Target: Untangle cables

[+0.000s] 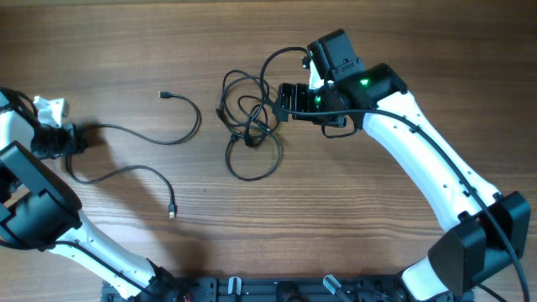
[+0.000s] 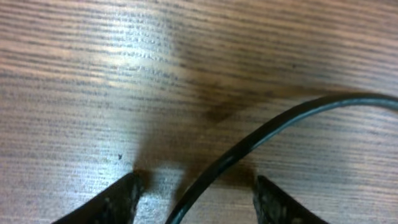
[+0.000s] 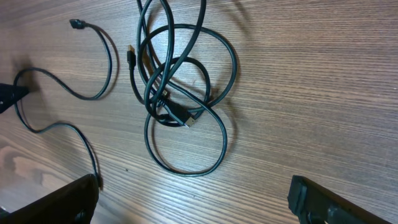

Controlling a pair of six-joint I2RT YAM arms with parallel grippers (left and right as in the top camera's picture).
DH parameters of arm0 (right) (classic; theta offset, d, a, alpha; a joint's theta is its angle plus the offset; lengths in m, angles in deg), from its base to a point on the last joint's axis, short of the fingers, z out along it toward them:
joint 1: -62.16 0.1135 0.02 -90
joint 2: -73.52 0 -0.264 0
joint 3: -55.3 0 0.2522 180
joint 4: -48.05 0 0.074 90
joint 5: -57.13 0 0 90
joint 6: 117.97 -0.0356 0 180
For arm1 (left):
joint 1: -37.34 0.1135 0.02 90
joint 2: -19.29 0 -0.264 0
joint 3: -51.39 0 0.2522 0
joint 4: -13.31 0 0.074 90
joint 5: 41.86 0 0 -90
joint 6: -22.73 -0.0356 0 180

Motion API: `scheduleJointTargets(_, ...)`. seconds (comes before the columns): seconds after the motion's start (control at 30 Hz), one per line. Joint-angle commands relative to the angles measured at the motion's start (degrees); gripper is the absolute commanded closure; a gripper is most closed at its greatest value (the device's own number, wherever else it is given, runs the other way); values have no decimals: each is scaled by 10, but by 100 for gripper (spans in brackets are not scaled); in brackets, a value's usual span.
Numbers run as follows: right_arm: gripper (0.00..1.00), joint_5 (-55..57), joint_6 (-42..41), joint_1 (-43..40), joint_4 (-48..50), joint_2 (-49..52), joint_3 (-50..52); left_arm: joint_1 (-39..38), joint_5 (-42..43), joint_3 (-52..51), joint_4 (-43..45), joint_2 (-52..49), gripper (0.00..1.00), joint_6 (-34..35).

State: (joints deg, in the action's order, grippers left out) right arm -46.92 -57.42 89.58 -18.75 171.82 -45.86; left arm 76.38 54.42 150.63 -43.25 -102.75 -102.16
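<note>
1. Cables (image 1: 252, 134): tangle (image 3: 177, 115) on wood-grain desk (image 1: 377, 50); loose cable (image 1: 134, 134) left of it.
2. Left end effector (image 2: 198, 182), far left of tangle, open astride loose cable.
3. Right end effector (image 3: 194, 186), just right of tangle, open wide.

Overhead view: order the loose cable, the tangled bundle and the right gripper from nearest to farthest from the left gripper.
1. Loose cable: between the left gripper's open jaws, far left.
2. Tangled bundle: table centre.
3. Right gripper: just past the bundle's right side.
</note>
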Motion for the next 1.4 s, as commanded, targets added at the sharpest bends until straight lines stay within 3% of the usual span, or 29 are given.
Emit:
scheduleJointTargets(0.0,0,7,8,-1,3,-2,1,-7,-29,-12,-5,-11,49,-7)
scheduleJointTargets(0.03,1,7,8,-1,4,-2,1,-10,-49,-12,-5,-11,59,-7)
scheduleJointTargets(0.1,0,7,8,-1,7,-2,1,-13,-46,-12,-7,-11,67,-6)
scheduleJointTargets(0.13,0,7,8,-1,7,-2,1,-17,-46,-12,-7,-11,86,-4)
scheduleJointTargets(0.17,0,7,8,-1,7,-2,1,-20,-46,-12,-6,-11,96,-2)
scheduleJointTargets(0.3,0,7,8,-1,3,-2,1,-35,-19,16,21,14,96,122)
scheduleJointTargets(0.43,0,5,8,-1,-4,-2,1,-41,141,108,31,112,96,194)
scheduleJointTargets(0.53,0,4,7,-1,-5,-2,1,-65,192,127,101,182,96,236)
scheduleJointTargets(0.9,0,4,3,-1,-10,-2,1,-228,190,127,456,189,96,342)
scheduleJointTargets(0.97,0,4,-7,-1,-12,-2,1,-225,172,127,483,152,96,390)
scheduleJointTargets(1.1,0,5,-7,-1,-18,-2,1,-204,101,127,517,94,96,390)
scheduleJointTargets(1.27,0,5,-7,-1,-52,-2,1,-113,64,127,529,-11,96,389)
scheduleJointTargets(1.3,0,5,-9,-1,-58,-2,1,-85,63,127,512,-29,77,378)
scheduleJointTargets(1.33,0,5,-14,-1,-61,-2,1,-61,60,127,494,-40,0,365)
scheduleJointTargets(1.37,0,5,-23,-1,-61,-2,1,-40,57,127,476,-44,0,345)
